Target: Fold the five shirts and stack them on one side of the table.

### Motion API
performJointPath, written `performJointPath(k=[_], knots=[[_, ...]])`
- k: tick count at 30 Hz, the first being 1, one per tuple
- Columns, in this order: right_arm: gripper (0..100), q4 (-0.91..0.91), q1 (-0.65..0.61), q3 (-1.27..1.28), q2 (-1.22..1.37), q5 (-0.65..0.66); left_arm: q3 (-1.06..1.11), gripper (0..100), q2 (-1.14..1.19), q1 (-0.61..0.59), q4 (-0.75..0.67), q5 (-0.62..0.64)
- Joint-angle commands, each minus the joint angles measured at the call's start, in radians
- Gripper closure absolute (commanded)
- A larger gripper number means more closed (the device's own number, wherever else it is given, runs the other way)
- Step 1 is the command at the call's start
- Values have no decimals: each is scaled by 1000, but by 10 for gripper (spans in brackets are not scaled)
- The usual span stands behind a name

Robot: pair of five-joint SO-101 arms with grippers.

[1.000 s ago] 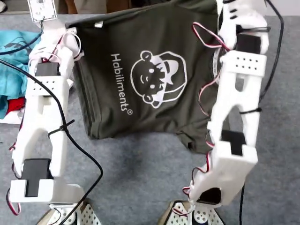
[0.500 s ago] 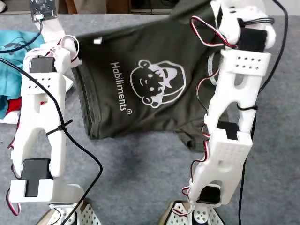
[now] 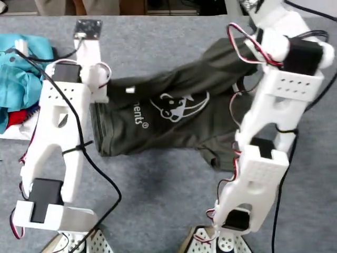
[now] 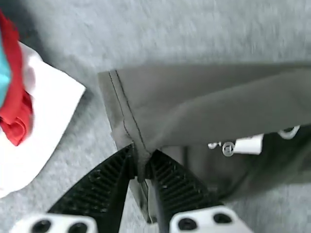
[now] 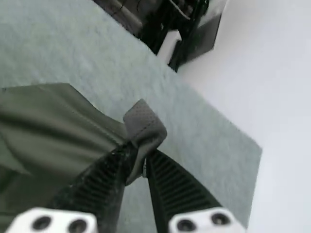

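The shirt (image 3: pixel 158 139) lies on the worktop (image 3: pixel 158 200), its far edge raised over its middle. One corner is pinched at the hem by the left hand (image 4: pixel 139 162), its jaws closed on the cloth; the other is gripped likewise by the right hand (image 5: pixel 138 156). For a clean fold, both corners should be carried back and down to the near edge, the cloth held taut, and laid edge on edge before release.

Both our arms stretch forward side by side; our left tool (image 4: pixel 140 162) and right tool (image 5: pixel 140 156) each pinch tight on an edge of the shirt (image 3: pixel 158 138)
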Motion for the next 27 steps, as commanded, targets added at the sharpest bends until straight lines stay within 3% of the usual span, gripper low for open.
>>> performJointPath(k=[1, 11, 16, 23, 27], knots=[[995, 18, 62, 12, -5, 43, 69, 981, -18, 12, 5, -28], [995, 18, 87, 383, -165, 118, 454, 981, -381, 21, -144, -37], [995, 6, 76, 650, -318, 160, 554, 981, -503, 26, -146, -46], [995, -124, 102, 1092, -526, 206, 695, 981, -519, 28, -153, -46], [995, -287, 105, 1440, -708, 229, 736, 981, -519, 28, -157, -46]])
